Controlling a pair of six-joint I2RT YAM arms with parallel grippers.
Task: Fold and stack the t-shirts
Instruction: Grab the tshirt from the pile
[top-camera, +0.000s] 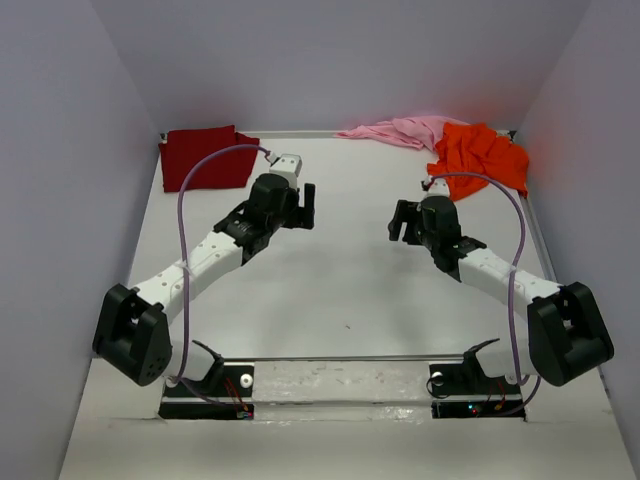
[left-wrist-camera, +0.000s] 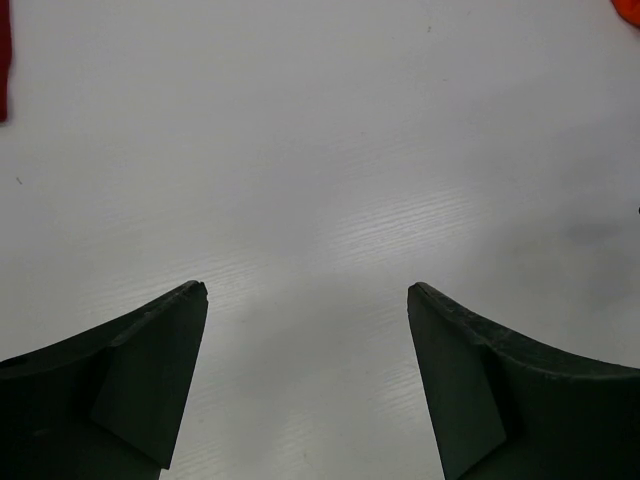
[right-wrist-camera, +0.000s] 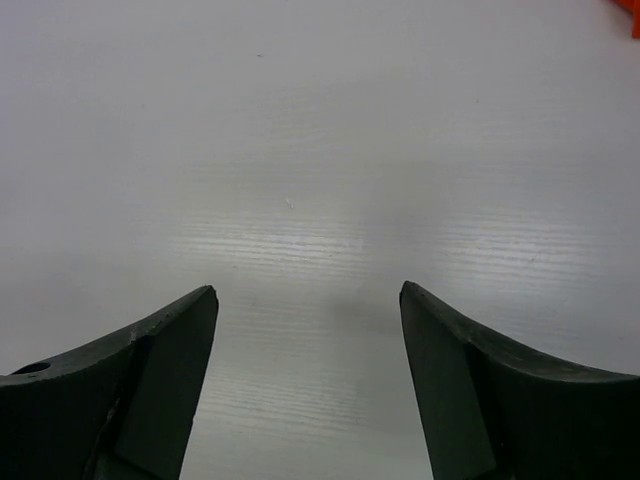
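A: Right, status on pincers?
B: L pincer (top-camera: 305, 205): spread wide, nothing between. R pincer (top-camera: 402, 220): spread too, empty. Both hovering over bare mid table (top-camera: 330, 300), well apart from any cloth.
A: Tees, where?
B: Reading top view as clock face. Dark red tee (top-camera: 205, 157): far L corner, approx 10 o'clock from L pincer. Looks folded flat, rectangle, long side running 9–3. Pink tee (top-camera: 400, 131): far edge, approx 12 o'clock from R pincer, crumpled, strung out 9–3 along back edge. Orange tee (top-camera: 480, 155): far R corner, between 1 and 2 o'clock from R pincer. Bunched heap, no clean long axis, touching pink's R end.
A: Wrist cams?
B: Not much. L wrist: sliver of dark red at 9–10 o'clock edge, orange speck at 1 o'clock corner. R wrist: orange speck at 1 o'clock corner only. Otherwise bare table between fingers.
A: Nearer arm for next grab?
B: Judgement: R arm for orange & pink, long reach across for L arm. Prob. need to drag one unfolded tee toward 6 o'clock, onto mid table, before any fold. Dark red prob. done, maybe stack base. Guess only.
A: Containers?
B: None seen. No bin, no tray.
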